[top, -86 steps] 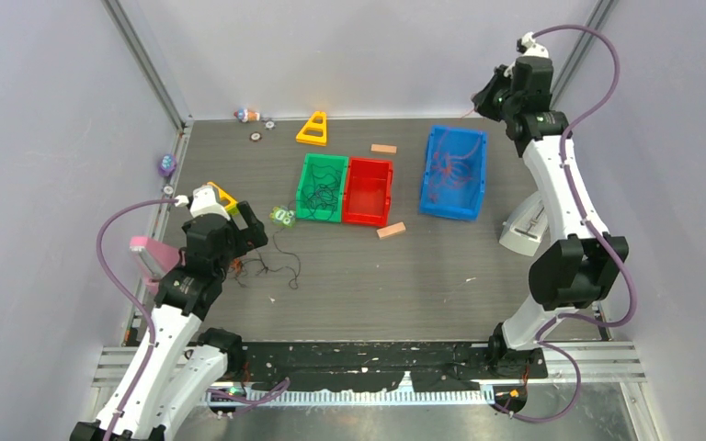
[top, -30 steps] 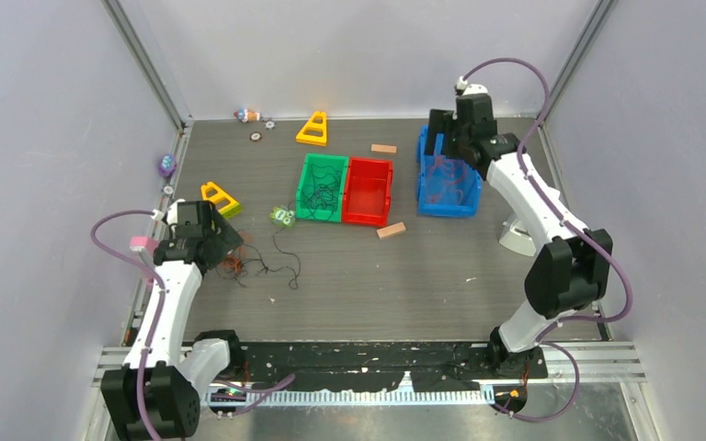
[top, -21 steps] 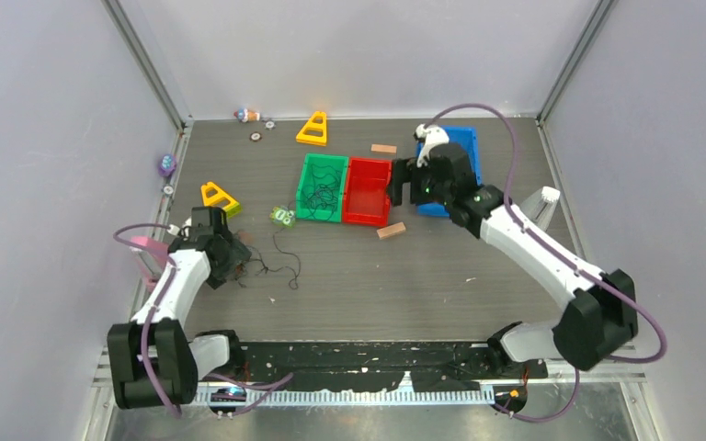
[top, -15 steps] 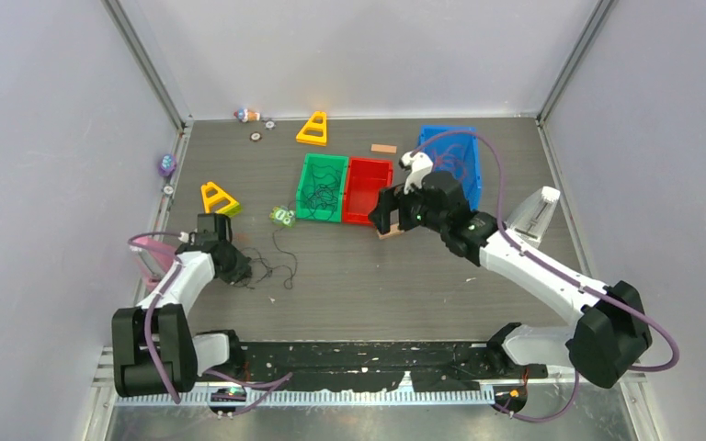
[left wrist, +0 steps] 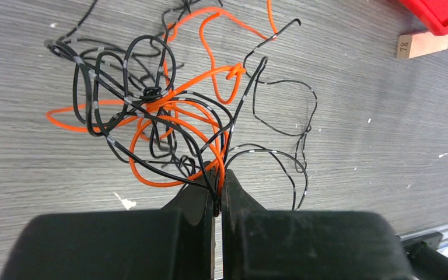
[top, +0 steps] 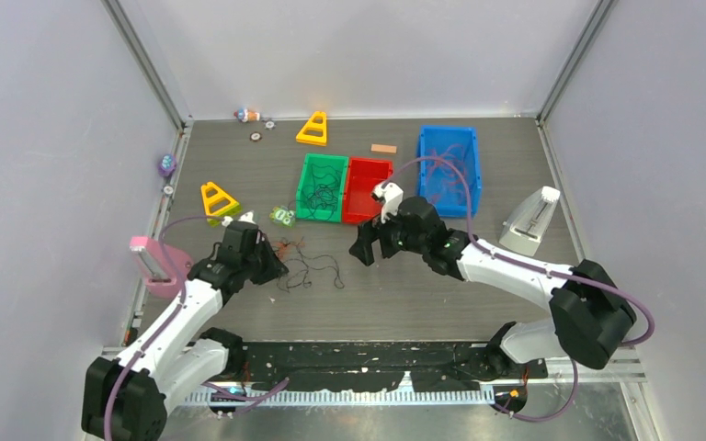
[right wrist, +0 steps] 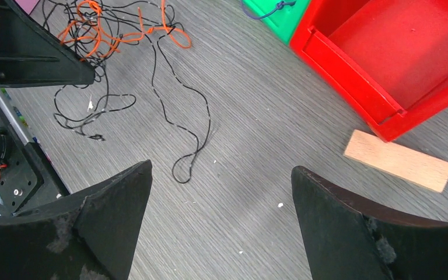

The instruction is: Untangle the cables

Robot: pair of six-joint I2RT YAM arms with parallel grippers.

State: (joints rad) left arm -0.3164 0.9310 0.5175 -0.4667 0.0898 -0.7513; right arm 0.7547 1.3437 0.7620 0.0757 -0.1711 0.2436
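My left claw is pinched fully shut, its two dark fingers pressed together on a few strands of the cables, black and orange, caught right at the tips. The rest of the tangle spreads away from that pinch across the grey table: orange loops wound through black ones in a loose knot, with thinner black strands trailing to the right. From above, my left claw sits low at the left edge of the cables, which lie on the table in front of the green bin and between my two arms. My right claw is spread wide and has hold of nothing; bare table shows between its fingers. It points toward the tangle, and in its own camera the cables lie up and to the left, with one long black strand running down to a small loop near the gap between my fingers. The red bin is at the upper right of that view, and a wooden block lies flat just beside its corner. From above, my right claw is just in front of the red bin. Dark strands lie in the green bin, and reddish strands lie in the blue bin further right.
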